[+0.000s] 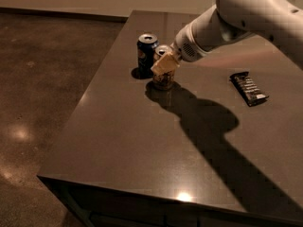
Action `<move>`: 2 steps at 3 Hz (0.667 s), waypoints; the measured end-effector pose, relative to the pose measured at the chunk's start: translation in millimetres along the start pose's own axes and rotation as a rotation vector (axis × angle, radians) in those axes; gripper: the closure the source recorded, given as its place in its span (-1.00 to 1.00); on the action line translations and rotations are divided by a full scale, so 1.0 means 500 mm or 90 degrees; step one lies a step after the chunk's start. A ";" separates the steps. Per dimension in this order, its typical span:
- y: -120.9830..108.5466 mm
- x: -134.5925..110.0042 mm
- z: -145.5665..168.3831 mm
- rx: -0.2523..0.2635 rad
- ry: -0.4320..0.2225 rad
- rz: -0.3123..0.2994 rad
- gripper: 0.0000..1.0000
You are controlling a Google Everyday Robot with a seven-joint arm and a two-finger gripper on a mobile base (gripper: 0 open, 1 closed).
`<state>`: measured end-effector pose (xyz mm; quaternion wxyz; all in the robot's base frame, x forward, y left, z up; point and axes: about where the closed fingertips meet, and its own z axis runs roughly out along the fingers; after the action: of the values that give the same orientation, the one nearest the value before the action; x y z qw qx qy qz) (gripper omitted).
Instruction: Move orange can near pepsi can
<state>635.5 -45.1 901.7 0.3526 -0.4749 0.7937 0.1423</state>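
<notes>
There are two cans on the dark table (142, 145). One is the pepsi can (147, 56), dark blue with a silver top. The other is the orange can (163, 81). Both stand upright. You cannot see what is inside either one.

The orange can is just beside the pepsi can, on its right and a bit nearer to us. They are so close that I cannot tell if they touch.

There is one gripper (164, 60), at the end of a big white arm (246, 18) that comes in from the top right. It is opening near the top of the orange can. One pale finger (165, 65) lies flat on the front of the can and hides its upper half. The other finger is behind the can and cannot be seen.

There is one dark snack bar (249, 88), lying flat, well apart on the right.

The arm is cut off at the right edge. Its big shadow (208, 126) covers part of the table. The orange can rests on the table.
</notes>
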 end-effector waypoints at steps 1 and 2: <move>0.003 -0.001 0.002 -0.002 0.000 -0.001 -0.73; 0.005 -0.002 0.005 -0.004 0.000 -0.002 -1.00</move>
<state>634.6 -41.4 900.4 0.3512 -0.4772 0.7926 0.1440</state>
